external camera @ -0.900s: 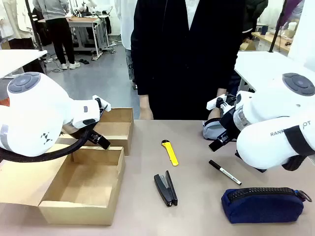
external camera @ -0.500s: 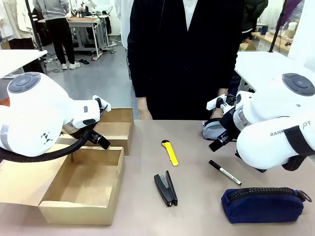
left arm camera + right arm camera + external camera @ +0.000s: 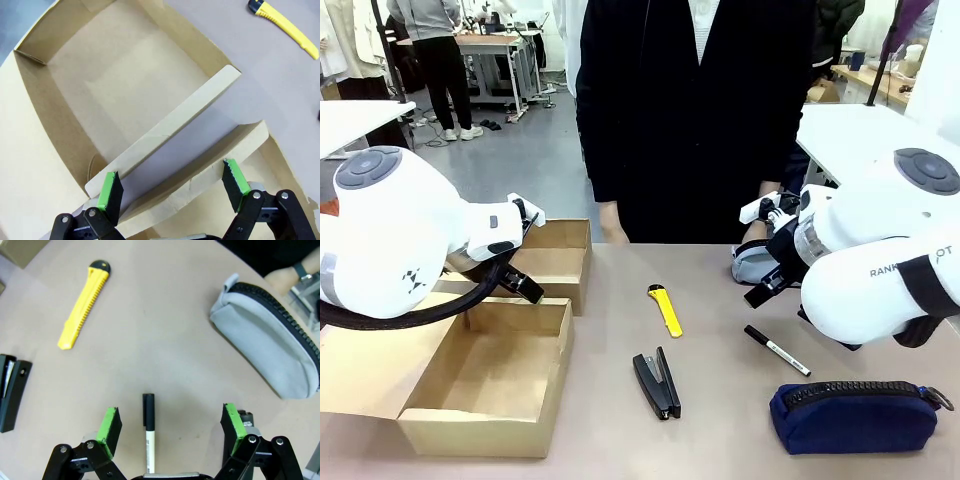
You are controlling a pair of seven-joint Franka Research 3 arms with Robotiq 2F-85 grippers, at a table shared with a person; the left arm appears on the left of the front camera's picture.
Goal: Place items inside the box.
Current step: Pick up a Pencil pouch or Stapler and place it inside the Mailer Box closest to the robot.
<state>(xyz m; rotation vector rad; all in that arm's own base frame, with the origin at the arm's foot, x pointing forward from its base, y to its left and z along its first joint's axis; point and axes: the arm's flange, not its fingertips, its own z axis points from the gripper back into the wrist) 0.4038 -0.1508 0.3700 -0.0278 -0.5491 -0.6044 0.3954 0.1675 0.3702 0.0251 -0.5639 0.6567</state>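
**A:** Workshop worktop [image 3: 720, 290], person standing at the far side. What cd go wrong from here?

**B:** Marker pen [image 3: 148, 432] is thin & round. If the right hand [image 3: 171, 421] closes off-centre, the pen prob. rolls or squirts out, or the tips scrape the worktop. Left hand [image 3: 171, 182] straddles a cardboard flap [image 3: 165, 135] of the box [image 3: 480, 435], so a sideways move cd snag it & drag the box.

**A:** Hands, how open?

**B:** Both spread wide, nothing held. Right hangs over the pen, cap end betw. its fingers, no contact visible. Left has the flap betw. its fingers; can't tell if touching.

**A:** Items?

**B:** None in the box, which sits at left. Yellow utility knife [image 3: 666, 311] is mid worktop, w/ the black stapler [image 3: 658, 383] just nearer. Navy pouch [image 3: 850, 417] is near right. Grey pouch [image 3: 265, 360] is far right, by the person's wrist [image 3: 290, 272].
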